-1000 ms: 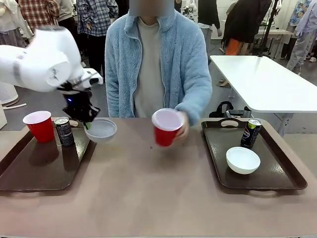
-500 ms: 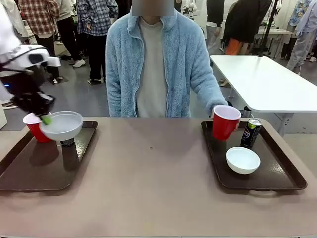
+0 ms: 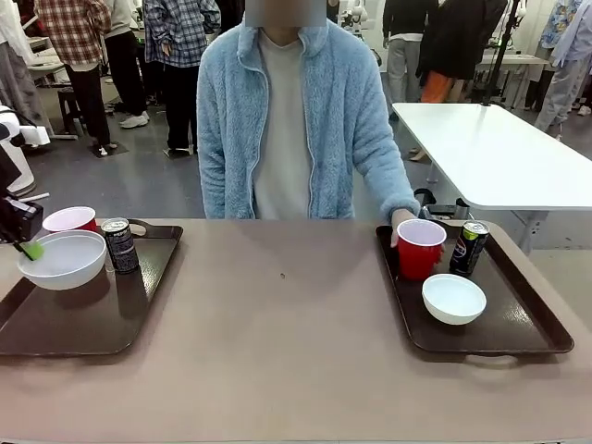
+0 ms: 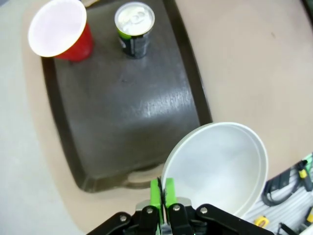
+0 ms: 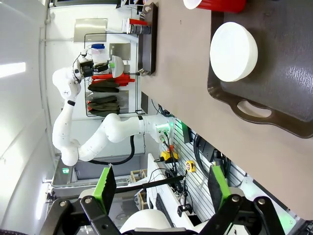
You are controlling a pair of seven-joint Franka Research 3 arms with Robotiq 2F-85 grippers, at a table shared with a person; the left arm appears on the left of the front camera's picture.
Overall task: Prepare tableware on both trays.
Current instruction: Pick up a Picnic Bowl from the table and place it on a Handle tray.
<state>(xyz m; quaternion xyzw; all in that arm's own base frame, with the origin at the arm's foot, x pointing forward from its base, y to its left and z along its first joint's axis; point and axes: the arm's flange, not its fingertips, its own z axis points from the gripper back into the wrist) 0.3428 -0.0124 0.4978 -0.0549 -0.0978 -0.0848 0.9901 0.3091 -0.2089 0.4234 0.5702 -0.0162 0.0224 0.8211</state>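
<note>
Bowl (image 3: 61, 259) carried leftward since earlier frame, now held over left tray (image 3: 92, 324), mouth up, clamped at rim by left gripper (image 4: 163, 188) (jaws shut). Red cup (image 3: 421, 248) set on right tray (image 3: 518, 324) by person's hand (image 3: 400, 222). Right gripper (image 5: 159, 183) wide open, empty.

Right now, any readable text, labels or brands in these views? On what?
Can on the right tray: a round red, white and blue logo and yellow marks, lettering too small to read.
Can on the left tray: label print blurred, unreadable.
Cups, bowls, trays: no text.
</note>
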